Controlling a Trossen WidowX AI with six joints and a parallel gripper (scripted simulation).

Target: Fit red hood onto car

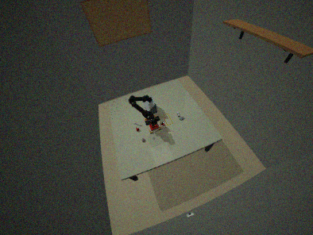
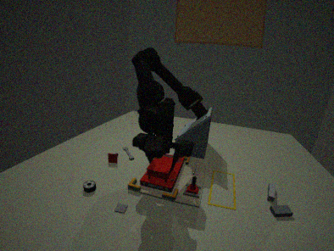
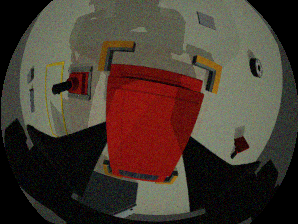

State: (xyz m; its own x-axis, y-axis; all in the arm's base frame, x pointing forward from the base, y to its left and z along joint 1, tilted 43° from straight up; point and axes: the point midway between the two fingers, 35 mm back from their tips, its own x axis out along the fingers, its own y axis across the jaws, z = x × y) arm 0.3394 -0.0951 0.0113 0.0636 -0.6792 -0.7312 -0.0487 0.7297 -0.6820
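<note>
One wide, pale desk carries everything I am working among. My dark arm bends high above it and drops steeply to the jig, whose orange corner brackets show around the car.

My hand points down over the jig, its fingers spread well apart yet shut on the red hood, one finger on each side of the shell. The hood lies within the outline of the brackets, roof upward, over the car. I cannot tell whether its underside is flat on the deck; the pegs and the corner holes are too dark or covered for me to make out.

A yellow outline marks the desk off to one side of the jig. Between that outline and the hood stands a small red block with a black upright knob, apart from my fingers. On the other side of the hood, smaller still, are a dark wheel with a pale hub and a little red cube, both clear of my hand.
</note>
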